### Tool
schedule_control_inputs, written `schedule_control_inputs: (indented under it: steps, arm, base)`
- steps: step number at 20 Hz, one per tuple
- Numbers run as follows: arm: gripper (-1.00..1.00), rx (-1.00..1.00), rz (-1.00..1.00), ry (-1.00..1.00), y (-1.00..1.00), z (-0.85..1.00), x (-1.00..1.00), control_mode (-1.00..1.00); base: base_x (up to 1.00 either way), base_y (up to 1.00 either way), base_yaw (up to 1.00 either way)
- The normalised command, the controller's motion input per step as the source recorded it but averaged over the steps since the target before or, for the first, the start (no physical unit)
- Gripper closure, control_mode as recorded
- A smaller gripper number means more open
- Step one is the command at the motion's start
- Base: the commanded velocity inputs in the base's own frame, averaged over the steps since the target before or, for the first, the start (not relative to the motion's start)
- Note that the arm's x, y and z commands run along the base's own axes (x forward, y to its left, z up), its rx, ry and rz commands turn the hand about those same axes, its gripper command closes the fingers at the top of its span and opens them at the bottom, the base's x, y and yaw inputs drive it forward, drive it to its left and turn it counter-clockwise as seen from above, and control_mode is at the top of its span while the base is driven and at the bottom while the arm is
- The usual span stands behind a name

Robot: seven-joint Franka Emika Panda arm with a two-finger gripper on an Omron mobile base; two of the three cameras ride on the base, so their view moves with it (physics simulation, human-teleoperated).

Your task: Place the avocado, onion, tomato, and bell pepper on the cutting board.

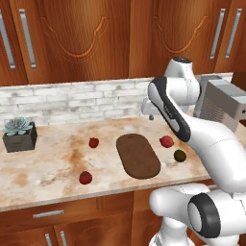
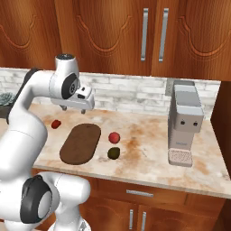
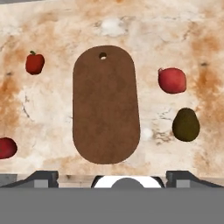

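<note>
The dark brown oval cutting board [image 1: 138, 154] [image 2: 81, 143] [image 3: 105, 105] lies bare on the marble counter. The dark olive avocado [image 1: 179, 155] [image 2: 113, 153] [image 3: 186, 124] sits to its right. Just behind the avocado is a red roundish piece, apparently the onion [image 1: 166, 141] [image 2: 114, 136] [image 3: 172, 80]. Left of the board are the small red bell pepper [image 1: 93, 142] [image 2: 56, 123] [image 3: 34, 62] with a stem and, nearer the front edge, the red tomato [image 1: 85, 177] [image 3: 6, 147]. My gripper [image 2: 73, 109] [image 3: 112, 177] hangs open and empty high above the board's far end.
A potted succulent [image 1: 20, 134] stands at the far left of the counter. A grey coffee machine [image 2: 185, 124] [image 1: 221, 103] stands at the right. A white brick backsplash and wooden wall cabinets rise behind; drawers run below the counter's front edge.
</note>
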Motion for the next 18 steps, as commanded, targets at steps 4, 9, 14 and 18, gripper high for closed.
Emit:
schedule_control_inputs:
  steps: [4,9,14,18]
  arm:
    - [-1.00,0.00,0.00,0.05,0.35,-0.25,0.04,-1.00]
    - [-1.00,0.00,0.00,0.02,0.41,-0.26,0.04,-1.00]
    - [-1.00,0.04,-0.01,0.00,0.47,-0.26,0.00,-1.00]
    - [-1.00,0.08,-0.03,0.00,0.53,-0.26,0.00,-1.00]
  base:
    - [0.00,0.00,0.00]
    - [0.00,0.00,0.00]
    - [0.00,0.00,0.00]
    - [0.00,0.00,0.00]
